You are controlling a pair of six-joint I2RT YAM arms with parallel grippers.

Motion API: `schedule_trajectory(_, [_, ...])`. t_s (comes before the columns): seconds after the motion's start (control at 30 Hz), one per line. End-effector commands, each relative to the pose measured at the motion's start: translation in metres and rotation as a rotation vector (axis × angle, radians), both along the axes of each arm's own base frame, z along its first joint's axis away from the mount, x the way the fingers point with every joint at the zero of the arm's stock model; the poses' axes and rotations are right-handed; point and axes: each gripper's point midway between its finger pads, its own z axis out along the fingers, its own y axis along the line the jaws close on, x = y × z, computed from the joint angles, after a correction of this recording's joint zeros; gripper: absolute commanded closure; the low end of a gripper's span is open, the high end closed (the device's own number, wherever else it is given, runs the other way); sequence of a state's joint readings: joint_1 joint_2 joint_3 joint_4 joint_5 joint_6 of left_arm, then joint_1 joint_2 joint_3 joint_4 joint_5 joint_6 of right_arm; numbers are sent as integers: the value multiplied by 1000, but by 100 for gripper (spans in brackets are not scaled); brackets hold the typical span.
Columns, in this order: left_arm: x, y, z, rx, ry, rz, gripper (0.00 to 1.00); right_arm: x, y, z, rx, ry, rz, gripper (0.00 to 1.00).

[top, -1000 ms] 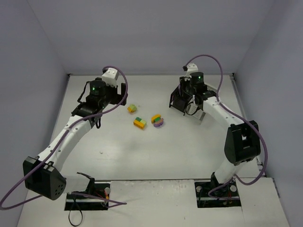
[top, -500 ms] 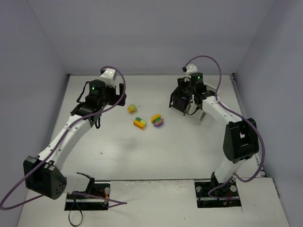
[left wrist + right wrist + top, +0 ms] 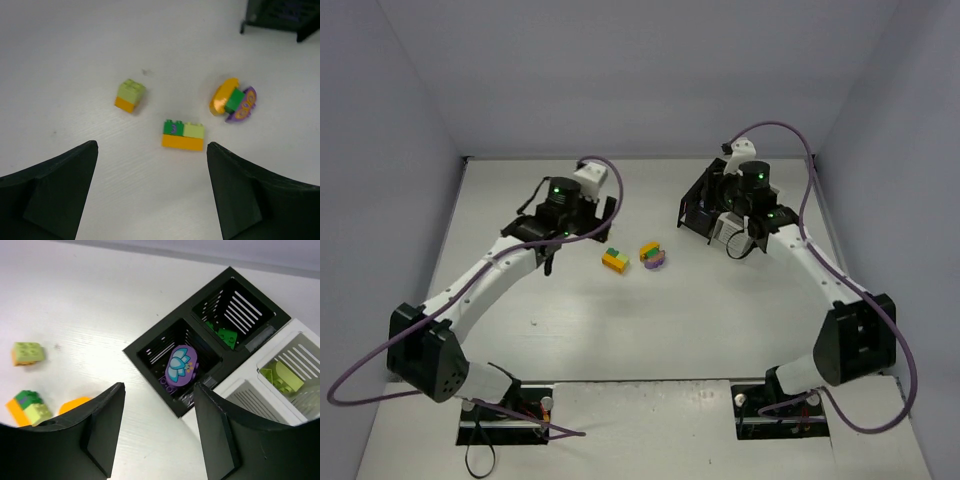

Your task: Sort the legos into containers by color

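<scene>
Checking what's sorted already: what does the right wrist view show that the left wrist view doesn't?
Only the right wrist view: inside the bins, a purple flowered brick lies in one black bin, a dark green brick in the next black one, and a lime brick in a white bin. Only the left wrist view: the rounded stack seen whole, orange, green and purple. Both: the lime-on-orange brick and the three-colour block, loose on the table.
</scene>
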State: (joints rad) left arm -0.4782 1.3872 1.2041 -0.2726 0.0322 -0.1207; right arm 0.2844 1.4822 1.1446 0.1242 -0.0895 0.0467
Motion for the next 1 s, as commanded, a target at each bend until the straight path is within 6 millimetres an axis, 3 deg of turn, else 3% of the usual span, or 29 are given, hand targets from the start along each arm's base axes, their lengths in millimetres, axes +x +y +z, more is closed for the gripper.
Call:
schedule_trajectory(0.0, [-16,-31,-8,131,-7,-115,17,-25,14,54,116,-134,45,46])
schedule_trajectory(0.13, [-22,-52,-52,195,108,-193,17,-53,16,57,160,-144,74,45])
schedule_trajectory(0.33, [-21,-57,-96,247,229,-163,17,-82,16,47,193,-137,99,44])
schedule_trajectory(0.7, [-16,-58,-113,263,267,-131,17,-100,16,22,216,-112,117,44])
schedule_trajectory(0.97, [-10,-60,-150,298,325,-126,17,-102,16,16,209,-106,125,44])
